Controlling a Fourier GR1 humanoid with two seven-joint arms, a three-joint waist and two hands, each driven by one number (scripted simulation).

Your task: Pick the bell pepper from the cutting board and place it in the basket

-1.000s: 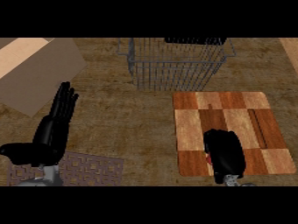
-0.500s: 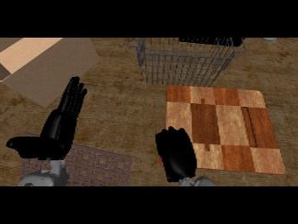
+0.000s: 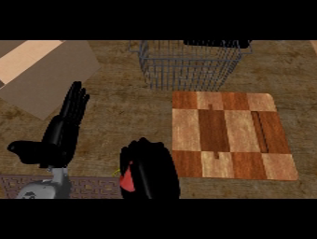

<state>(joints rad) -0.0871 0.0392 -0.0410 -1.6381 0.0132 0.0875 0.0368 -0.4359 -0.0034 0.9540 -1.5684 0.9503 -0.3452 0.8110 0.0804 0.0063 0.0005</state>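
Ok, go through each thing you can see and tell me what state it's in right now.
Left hand: open, fingers straight, resting.
Right hand: curled round the bell pepper, off the board.
Bell pepper: red, mostly hidden in the right hand.
Cutting board: flat, nothing on it.
Basket: upright, pepper not inside.

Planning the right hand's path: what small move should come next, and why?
Probably carry the right hand up toward the wire basket: it is curled round something red, likely the bell pepper, left of the bare cutting board.
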